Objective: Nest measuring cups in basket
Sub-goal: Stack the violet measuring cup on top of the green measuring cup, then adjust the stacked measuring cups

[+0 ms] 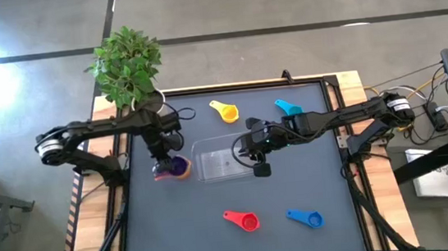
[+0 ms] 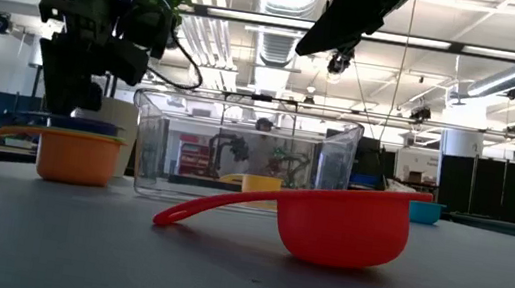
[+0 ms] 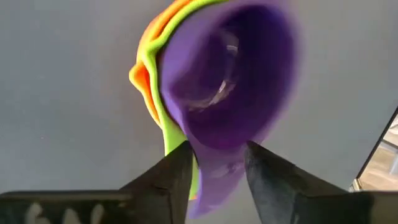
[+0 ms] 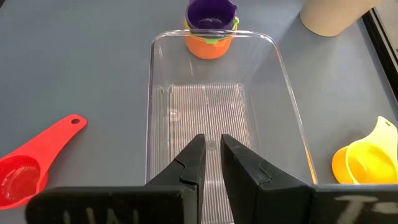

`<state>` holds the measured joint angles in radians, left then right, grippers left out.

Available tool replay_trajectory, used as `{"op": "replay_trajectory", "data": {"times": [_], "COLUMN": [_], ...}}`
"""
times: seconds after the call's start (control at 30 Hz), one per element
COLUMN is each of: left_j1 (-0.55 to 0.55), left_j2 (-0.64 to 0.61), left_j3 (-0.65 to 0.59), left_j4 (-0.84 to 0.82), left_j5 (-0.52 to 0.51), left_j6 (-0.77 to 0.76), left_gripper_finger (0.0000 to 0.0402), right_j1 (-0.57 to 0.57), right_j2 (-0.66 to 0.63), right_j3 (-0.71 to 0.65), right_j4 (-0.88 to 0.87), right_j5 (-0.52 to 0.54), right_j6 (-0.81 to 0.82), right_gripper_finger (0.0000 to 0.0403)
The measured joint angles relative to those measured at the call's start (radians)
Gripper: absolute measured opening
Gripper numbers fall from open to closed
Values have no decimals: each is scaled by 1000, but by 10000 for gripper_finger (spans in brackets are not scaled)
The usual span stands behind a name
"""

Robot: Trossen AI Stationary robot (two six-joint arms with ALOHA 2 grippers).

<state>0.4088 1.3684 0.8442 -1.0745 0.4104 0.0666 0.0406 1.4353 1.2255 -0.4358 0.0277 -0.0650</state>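
Observation:
A purple cup [image 3: 230,81] sits nested in a green cup [image 3: 163,118], which sits in an orange cup [image 3: 142,78]. The stack [image 1: 176,169] stands on the table just left of the clear basket [image 1: 223,157]. My left gripper [image 3: 217,152] hangs over the stack, open, a finger on each side of the purple cup's handle. My right gripper [image 4: 212,140] hovers shut over the basket's right end with nothing in it. The yellow [image 1: 224,111], light blue [image 1: 288,107], red [image 1: 243,220] and blue [image 1: 305,217] cups lie loose on the table. My left gripper slants down from above, its fingers [image 3: 180,168] flanking the purple cup's flat handle [image 3: 217,177]. The handle's edges lie right beside the fingers, and I cannot tell whether they touch. The cup rests inside the green one, not lifted.
A white pot [image 4: 336,15] with a green plant [image 1: 127,65] stands at the table's far left corner, close behind my left arm. The red cup [image 2: 342,227] and the blue one lie near the front edge, and the yellow [image 4: 364,158] and light blue ones lie behind the basket.

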Motion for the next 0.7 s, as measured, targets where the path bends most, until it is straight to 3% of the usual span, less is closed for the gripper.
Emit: {"op": "replay_trajectory", "data": {"times": [0.37,0.47,0.7], "left_j1": [-2,-2,-3], "left_j2": [-61,-105,-274], "left_j3": [116,118,63], "left_j4": [-27,-30,19], "left_j5": [-53,-113,-127], "left_j6": [-9,-23,-56], "left_gripper_finger": [152,152,153], "right_j1": [0,0,0], "right_j2": [0,0,0], "right_j3": [0,0,0], "right_j4": [0,1,7], "right_j5": [0,0,1], "right_j6": [-15,-18,-33], "right_gripper_finger": [38,38,38]}}
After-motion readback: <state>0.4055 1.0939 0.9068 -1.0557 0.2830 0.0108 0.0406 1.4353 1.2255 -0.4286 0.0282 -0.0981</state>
